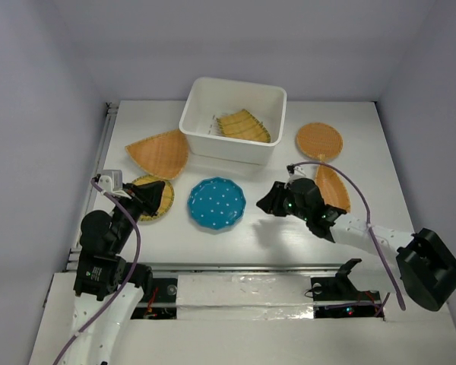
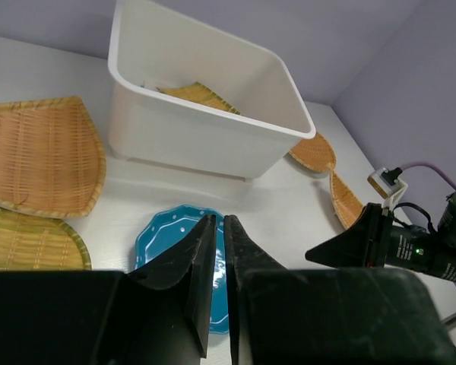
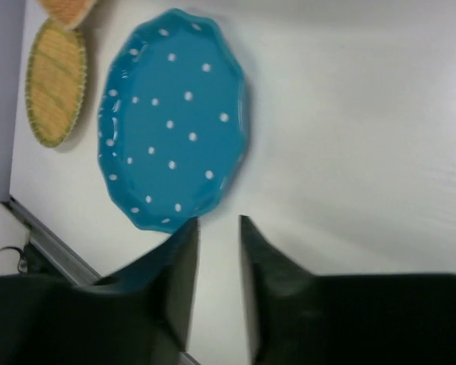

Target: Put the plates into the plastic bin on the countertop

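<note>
The teal dotted plate (image 1: 216,203) lies flat on the white countertop (image 1: 365,122), in front of the white plastic bin (image 1: 233,118). One wicker plate (image 1: 243,125) lies inside the bin. A fan wicker plate (image 1: 159,152), a round green-rimmed one (image 1: 153,199), another round one (image 1: 319,141) and a leaf one (image 1: 332,188) lie on the countertop. My right gripper (image 1: 262,204) hovers just right of the teal plate (image 3: 171,118), its jaws slightly apart and empty (image 3: 219,220). My left gripper (image 1: 153,190) is over the green-rimmed plate, open a crack and empty (image 2: 219,218).
A metal rail (image 1: 213,266) runs along the near table edge, and another runs along the left edge (image 1: 102,144). My right arm covers part of the leaf plate. Grey walls close in the back and both sides.
</note>
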### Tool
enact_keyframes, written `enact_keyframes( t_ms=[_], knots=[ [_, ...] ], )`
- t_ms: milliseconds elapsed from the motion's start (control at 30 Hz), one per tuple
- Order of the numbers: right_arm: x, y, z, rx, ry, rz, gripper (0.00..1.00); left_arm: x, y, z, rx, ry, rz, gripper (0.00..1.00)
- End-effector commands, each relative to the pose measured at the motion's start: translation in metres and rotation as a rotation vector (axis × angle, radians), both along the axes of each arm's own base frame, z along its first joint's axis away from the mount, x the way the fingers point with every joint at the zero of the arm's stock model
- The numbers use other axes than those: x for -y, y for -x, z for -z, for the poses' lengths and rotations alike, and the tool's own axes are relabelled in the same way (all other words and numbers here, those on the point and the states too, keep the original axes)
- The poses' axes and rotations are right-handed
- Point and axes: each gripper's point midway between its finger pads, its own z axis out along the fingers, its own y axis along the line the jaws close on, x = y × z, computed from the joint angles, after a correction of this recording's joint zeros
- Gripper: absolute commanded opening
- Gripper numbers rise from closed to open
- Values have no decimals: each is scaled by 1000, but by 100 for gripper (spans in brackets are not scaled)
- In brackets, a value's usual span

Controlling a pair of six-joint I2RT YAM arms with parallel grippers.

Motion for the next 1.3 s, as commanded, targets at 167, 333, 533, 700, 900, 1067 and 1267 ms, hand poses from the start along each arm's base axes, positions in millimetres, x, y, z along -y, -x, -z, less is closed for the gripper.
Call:
enact_keyframes(
  t_ms=[167,333,533,700,900,1067,1267],
  knots=[
    [-25,-27,-7,27,-63,34,59,0,-2,-5,22,8,-6,34],
    [-43,-33,35,-59,-12,16,59,0,-2,-5,22,8,-3,39],
    [-45,-51,65,-103,37,84,53,1,-2,-5,23,6,3,39],
    [-44,-58,74,-109,91,108,42,1,-1,-5,26,7,3,39],
    [-40,-57,89,-141,171,100,41,0,0,-7,33,8,0,40],
    [-45,-48,95,-159,235,70,40,-1,2,-9,42,12,-5,40],
    [-46,-45,102,-170,271,54,25,-2,3,-11,51,13,-11,40]
  ],
)
